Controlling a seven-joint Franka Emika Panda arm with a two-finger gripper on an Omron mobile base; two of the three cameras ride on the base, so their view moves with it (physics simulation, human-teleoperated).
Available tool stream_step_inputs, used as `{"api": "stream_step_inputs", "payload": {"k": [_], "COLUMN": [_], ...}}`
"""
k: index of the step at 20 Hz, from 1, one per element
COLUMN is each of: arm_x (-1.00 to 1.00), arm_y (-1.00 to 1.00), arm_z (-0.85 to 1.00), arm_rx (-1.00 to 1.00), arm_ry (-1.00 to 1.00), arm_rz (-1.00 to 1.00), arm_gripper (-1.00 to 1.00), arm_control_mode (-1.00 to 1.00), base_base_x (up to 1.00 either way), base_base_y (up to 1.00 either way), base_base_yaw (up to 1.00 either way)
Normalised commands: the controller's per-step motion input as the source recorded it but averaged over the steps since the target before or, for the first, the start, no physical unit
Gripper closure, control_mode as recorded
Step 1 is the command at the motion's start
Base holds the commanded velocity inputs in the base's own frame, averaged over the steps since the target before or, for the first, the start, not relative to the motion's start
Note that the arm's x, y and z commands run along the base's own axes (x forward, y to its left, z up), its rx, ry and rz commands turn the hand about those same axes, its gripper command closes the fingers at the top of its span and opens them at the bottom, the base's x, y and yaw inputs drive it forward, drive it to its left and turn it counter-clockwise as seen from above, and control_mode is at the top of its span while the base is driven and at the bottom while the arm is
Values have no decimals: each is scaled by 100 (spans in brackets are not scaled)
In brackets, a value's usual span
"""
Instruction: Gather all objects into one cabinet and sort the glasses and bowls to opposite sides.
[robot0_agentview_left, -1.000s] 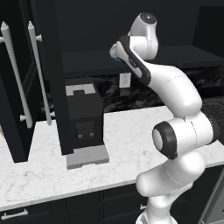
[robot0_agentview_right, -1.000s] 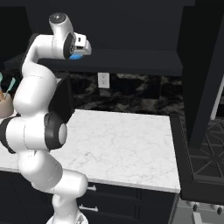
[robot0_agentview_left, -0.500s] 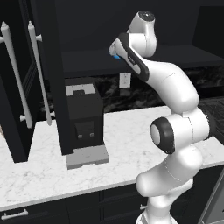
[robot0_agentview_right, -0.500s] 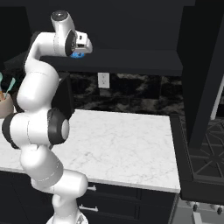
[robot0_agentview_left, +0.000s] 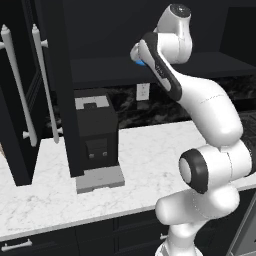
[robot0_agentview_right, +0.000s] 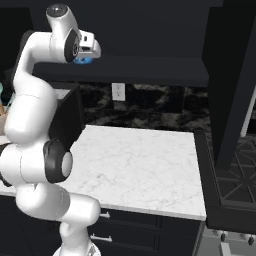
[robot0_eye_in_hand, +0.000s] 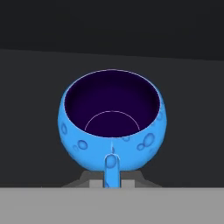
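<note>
Closed since a second ago, the end effector (robot0_eye_in_hand: 111, 173) grips a blue mug (robot0_eye_in_hand: 111, 119) above the marble counter (robot0_agentview_left: 150, 150).

Bright blue mug (robot0_eye_in_hand: 111, 120), dark inside, upright, seemingly on the cabinet shelf (robot0_eye_in_hand: 183, 87).

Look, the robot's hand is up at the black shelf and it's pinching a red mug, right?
Not quite: the mug is bright blue with a dark inside, not red, as the hand view shows. The rest holds: the gripper is shut on its handle, up at the black shelf, where the right base view shows a bit of blue under the hand.
</note>
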Motion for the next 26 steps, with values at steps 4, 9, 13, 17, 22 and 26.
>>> {"api": "stream_step_inputs", "payload": {"k": [4,9,13,17,22,26], "arm_x": [-100,-100,-42,0,0,0], "arm_y": [-24,-31,-3,1,0,0], "arm_z": [29,21,20,0,0,0], "arm_rx": [6,4,1,0,0,0], "arm_ry": [-9,-10,-5,0,0,1], "arm_rz": [0,0,0,0,0,0], "arm_gripper": [100,100,100,100,100,100], "arm_control_mode": [-100,-100,-100,-100,-100,-100], "base_base_x": [0,0,0,0,0,0], "base_base_y": [0,0,0,0,0,0], "base_base_yaw": [0,0,0,0,0,0]}}
